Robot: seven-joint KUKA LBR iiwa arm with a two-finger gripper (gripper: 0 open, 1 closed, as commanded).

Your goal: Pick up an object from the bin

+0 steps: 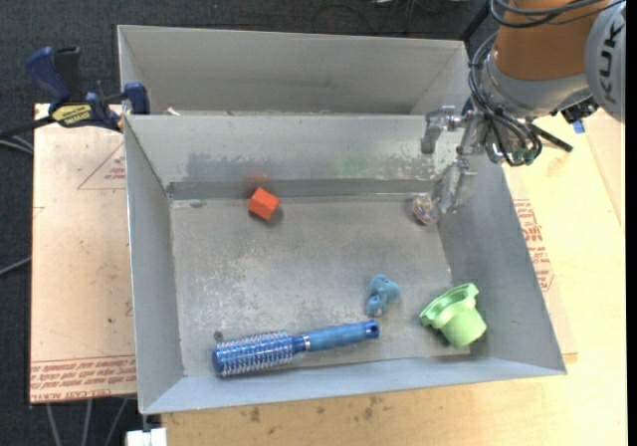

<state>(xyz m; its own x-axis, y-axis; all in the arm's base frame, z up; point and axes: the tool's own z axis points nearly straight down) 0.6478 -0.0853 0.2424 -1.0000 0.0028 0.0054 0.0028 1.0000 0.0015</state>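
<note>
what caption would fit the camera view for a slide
KUKA gripper in the far right of the bin, apart from orange block, blue hairbrush and green cup

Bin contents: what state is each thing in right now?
Orange block: loose, at the back.
Blue hairbrush: lying flat at the front.
Small blue piece: loose, beside the brush handle.
Green cup: tipped on its side.
Gripper: down in the bin's back right corner.
</note>
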